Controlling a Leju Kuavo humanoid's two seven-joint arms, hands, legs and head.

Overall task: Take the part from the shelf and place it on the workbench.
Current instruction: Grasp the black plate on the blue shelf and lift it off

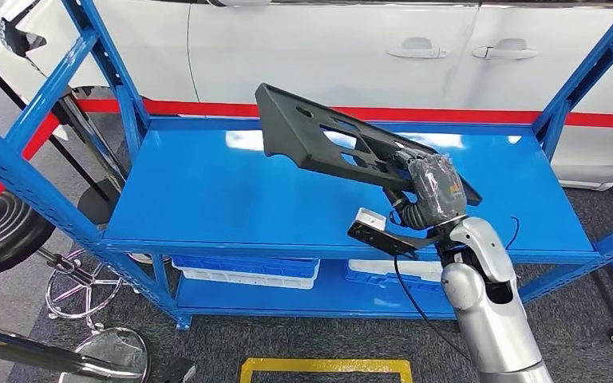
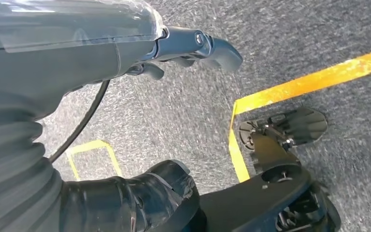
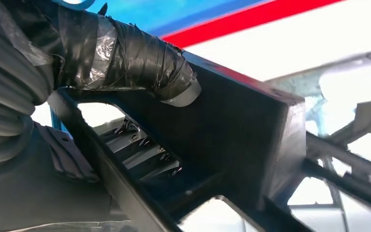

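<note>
black rigid part [image 1: 319, 140], long and awkward; we gripped one end in our right robot hand [image 1: 435, 187], leaving it tilted over the shelf [image 1: 207, 199].

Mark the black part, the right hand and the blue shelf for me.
black part [image 1: 311, 132]: head view, on its slotted upper face.
right hand [image 1: 435, 187]: head view, on its wrapped back, gripping the part's end.
blue shelf [image 1: 207, 191]: head view, on bare top board.

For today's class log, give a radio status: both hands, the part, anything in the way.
Right hand grips the black slotted plastic part, lifted tilted above the blue metal shelf. Left hand hangs over grey floor, holding nothing. No obstruction seen.
</note>
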